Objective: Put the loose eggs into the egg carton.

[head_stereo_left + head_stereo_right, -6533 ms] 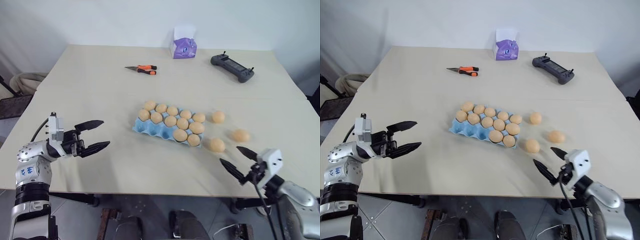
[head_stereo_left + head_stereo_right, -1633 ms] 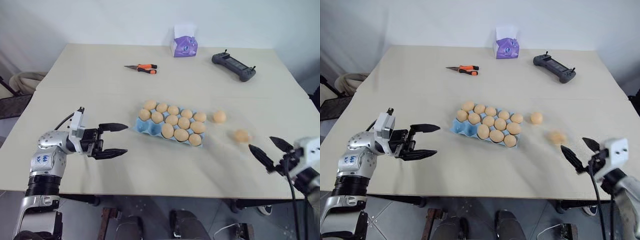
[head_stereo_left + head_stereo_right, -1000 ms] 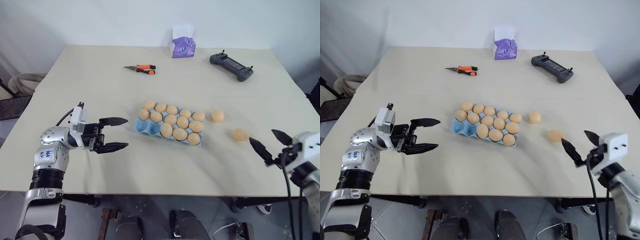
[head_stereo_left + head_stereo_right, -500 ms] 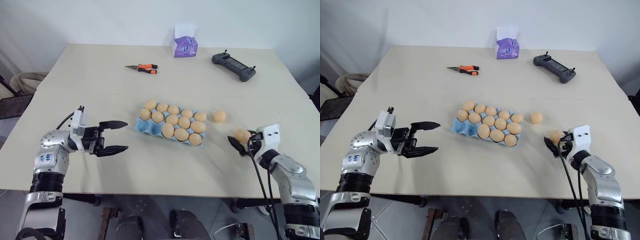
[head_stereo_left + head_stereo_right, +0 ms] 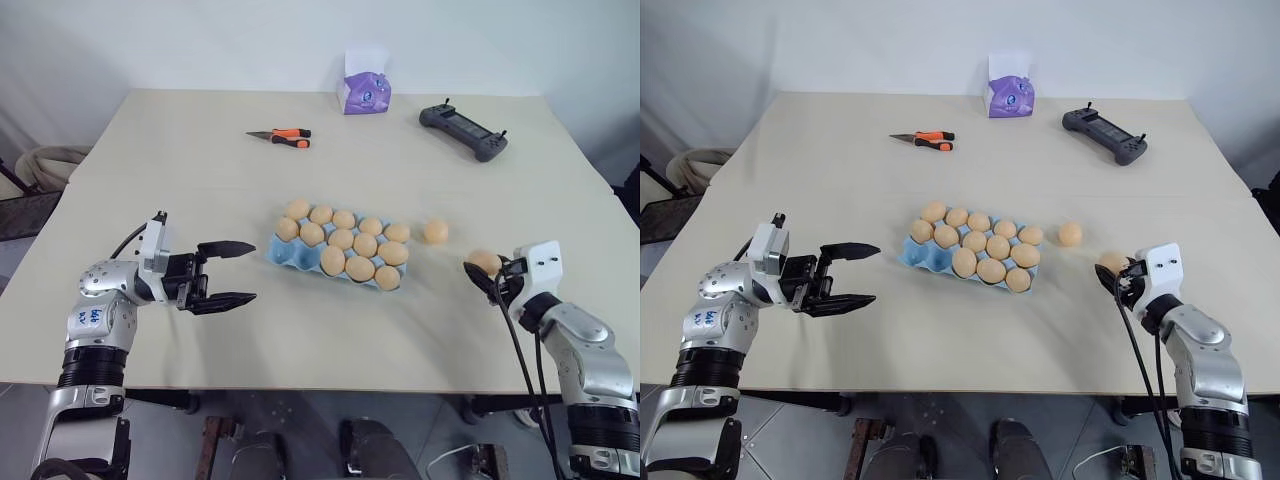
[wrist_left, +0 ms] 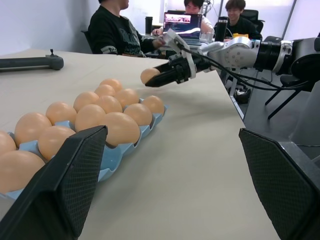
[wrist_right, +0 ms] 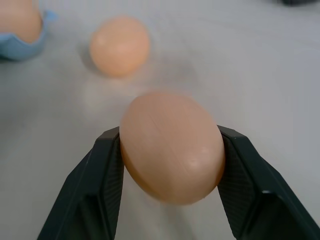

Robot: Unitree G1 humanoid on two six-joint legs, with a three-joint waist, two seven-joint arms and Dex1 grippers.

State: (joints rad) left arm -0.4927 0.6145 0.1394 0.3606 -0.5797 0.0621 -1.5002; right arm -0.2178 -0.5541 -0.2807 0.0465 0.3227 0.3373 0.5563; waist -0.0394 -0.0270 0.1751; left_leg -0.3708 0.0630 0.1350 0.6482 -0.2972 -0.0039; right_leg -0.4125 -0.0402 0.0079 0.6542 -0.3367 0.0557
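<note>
No readable writing anywhere. The blue egg carton (image 5: 337, 256) is nearly full; the right gripper (image 7: 170, 150) grasps one egg (image 7: 171, 146), another egg (image 5: 435, 231) lies beside the carton. The left gripper (image 5: 228, 274) gapes wide, holding nothing.

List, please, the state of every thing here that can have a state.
right gripper: shut on an egg
left gripper: open, holding nothing
egg carton: lidless, most cups filled
other loose egg: lying on the table, outside the carton
orange-handled pliers: closed, lying flat
</note>
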